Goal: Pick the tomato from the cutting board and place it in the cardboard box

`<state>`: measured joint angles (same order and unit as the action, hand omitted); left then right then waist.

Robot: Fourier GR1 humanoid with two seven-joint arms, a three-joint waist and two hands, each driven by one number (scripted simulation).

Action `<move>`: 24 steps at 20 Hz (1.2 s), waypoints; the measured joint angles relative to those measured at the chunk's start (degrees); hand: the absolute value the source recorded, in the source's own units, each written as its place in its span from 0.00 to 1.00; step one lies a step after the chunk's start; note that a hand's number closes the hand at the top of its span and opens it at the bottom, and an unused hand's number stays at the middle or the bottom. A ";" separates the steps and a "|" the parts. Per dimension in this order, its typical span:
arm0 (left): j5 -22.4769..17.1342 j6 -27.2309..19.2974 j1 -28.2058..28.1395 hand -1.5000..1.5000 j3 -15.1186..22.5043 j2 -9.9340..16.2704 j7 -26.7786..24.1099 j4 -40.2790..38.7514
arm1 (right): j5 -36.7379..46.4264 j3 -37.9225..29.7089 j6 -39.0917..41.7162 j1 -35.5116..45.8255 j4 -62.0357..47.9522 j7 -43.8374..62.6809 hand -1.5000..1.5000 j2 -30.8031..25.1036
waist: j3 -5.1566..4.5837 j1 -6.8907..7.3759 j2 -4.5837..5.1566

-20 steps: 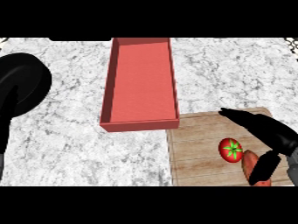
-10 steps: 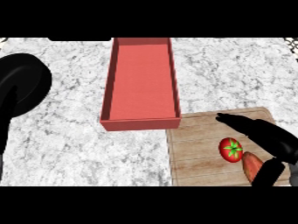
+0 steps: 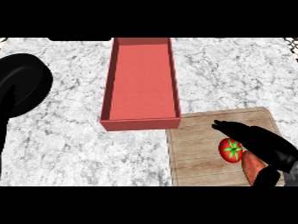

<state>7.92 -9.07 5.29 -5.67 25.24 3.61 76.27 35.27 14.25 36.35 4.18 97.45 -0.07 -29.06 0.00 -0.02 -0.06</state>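
Observation:
The red tomato [image 3: 229, 150] with a green stem lies on the wooden cutting board [image 3: 199, 153] at the lower right. My right hand [image 3: 265, 142] hovers over the tomato's right side. Its fingers [image 3: 232, 128] stretch out past the tomato's top and its thumb [image 3: 267, 176] sits below, so the hand is open and not closed on the tomato. The box [image 3: 141, 85], a long reddish tray, stands just beyond the board's far left corner. My left hand [image 3: 14, 89] holds a black pan at the left edge, far from the board.
An orange-red oblong item [image 3: 251, 165] lies on the board beside the tomato, partly under my right hand. Marbled counter [image 3: 80, 148] spreads between the left hand and the board. The box's near wall [image 3: 140, 124] almost touches the board.
My right hand has shifted slightly left and down, so it now covers the tomato's right edge. The tomato, box and left hand have not moved.

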 measured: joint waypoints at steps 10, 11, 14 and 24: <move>2.14 0.94 0.22 0.50 -0.82 -2.12 0.21 0.69 | 10.32 1.69 -8.71 3.03 -7.74 -0.87 1.00 6.29 | -0.08 0.16 -0.09; 2.23 1.10 1.15 0.50 -1.07 -2.02 0.43 -0.07 | 11.36 1.59 -10.23 3.63 -8.63 -1.41 1.00 6.63 | -0.11 0.12 -0.07; 2.74 0.96 0.81 0.50 -1.16 -2.65 0.36 0.32 | 14.42 1.37 -14.86 4.71 -11.12 -3.18 1.00 7.51 | -0.25 0.13 -0.16; 3.30 2.53 3.16 0.50 0.18 -3.47 -0.61 1.08 | 13.97 -3.52 -16.52 22.25 -24.81 -20.13 1.00 1.65 | 0.18 4.61 1.66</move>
<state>11.22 -6.54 8.45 -5.49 21.77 3.01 77.35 49.24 10.73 19.83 26.42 72.65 -20.19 -27.41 0.17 4.59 1.61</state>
